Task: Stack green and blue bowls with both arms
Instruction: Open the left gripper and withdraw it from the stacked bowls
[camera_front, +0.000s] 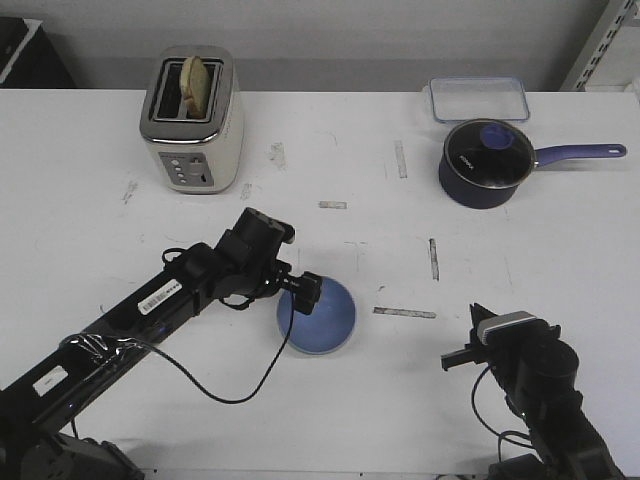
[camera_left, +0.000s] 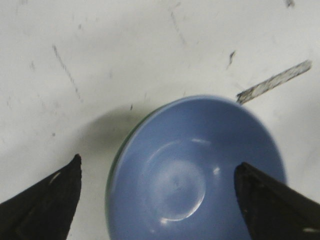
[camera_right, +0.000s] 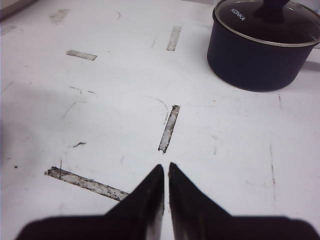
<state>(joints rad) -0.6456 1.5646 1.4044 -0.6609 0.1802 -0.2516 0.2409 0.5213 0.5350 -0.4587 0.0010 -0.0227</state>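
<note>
The light blue bowl stands on the white table at front centre. It fills the left wrist view, where a thin green edge shows along its rim, so it appears to sit inside the green bowl. My left gripper hangs just above the bowl's left side, open and empty. In its wrist view the left gripper has one finger outside the rim and one over the bowl. My right gripper is shut and empty at the front right, and in its own view the right gripper is over bare table.
A cream toaster with bread stands at the back left. A dark navy lidded saucepan with a long handle and a clear lidded box are at the back right. The saucepan also shows in the right wrist view. Worn tape strips mark the table.
</note>
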